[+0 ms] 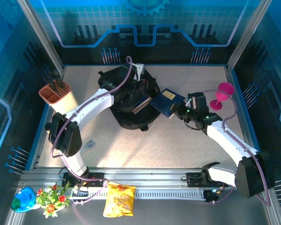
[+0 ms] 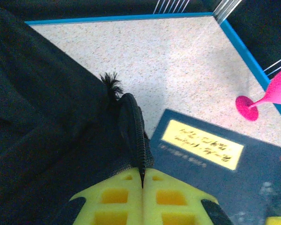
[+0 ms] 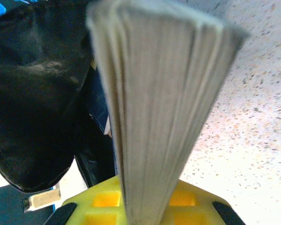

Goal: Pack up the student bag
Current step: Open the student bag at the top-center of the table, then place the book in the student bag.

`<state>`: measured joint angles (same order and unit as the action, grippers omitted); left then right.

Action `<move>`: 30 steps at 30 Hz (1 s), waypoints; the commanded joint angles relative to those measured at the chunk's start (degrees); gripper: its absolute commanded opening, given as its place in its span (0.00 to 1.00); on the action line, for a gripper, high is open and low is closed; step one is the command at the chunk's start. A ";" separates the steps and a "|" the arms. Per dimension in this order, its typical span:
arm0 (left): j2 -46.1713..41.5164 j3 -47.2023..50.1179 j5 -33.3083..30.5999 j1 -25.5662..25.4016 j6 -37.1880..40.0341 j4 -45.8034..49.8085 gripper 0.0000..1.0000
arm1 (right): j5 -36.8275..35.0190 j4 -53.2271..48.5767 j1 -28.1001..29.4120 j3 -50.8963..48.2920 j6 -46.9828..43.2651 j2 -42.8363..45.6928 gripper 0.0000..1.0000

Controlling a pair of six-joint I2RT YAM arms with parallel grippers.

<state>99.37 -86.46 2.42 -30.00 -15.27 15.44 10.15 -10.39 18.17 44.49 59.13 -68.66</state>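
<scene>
The student bag [image 1: 126, 115] is a large black backpack lying mid-table. My left gripper [image 1: 146, 95] is shut on its zippered opening edge [image 2: 136, 136], the zipper teeth pinched between the yellow fingers [image 2: 117, 197]. A dark blue book [image 1: 168, 102] with a yellow label [image 2: 202, 143] hangs just right of the bag's opening. My right gripper [image 1: 180, 111] is shut on that book; its grey page edge [image 3: 164, 93] rises between the yellow fingers [image 3: 100, 201]. The bag's black fabric [image 3: 33, 93] lies just left of the book. A tan page edge [image 1: 139, 104] shows at the bag's mouth.
A pink goblet [image 1: 222, 93] stands at the right, close behind the right arm, also [image 2: 267, 96]. An orange-and-cream pen holder [image 1: 58, 96] sits at the left. A yellow snack bag [image 1: 119, 199], flowers [image 1: 51, 197] and a blue bowl [image 1: 23, 199] lie at the near rail.
</scene>
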 commanded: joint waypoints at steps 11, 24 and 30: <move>-4.89 3.45 7.31 -0.28 -0.48 -9.61 0.02 | 4.34 11.88 5.80 5.57 3.27 -11.03 0.01; -5.50 3.39 5.22 -0.31 -1.16 -7.93 0.02 | 0.49 12.85 10.16 18.59 8.73 -30.64 0.02; -6.78 4.58 4.86 -0.26 -1.59 -8.56 0.02 | -5.68 9.89 12.72 26.10 11.94 -39.07 0.01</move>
<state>96.36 -82.37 6.81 -30.00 -16.23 10.61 8.97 1.50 29.12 66.65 68.71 -104.79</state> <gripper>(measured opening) 0.054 0.112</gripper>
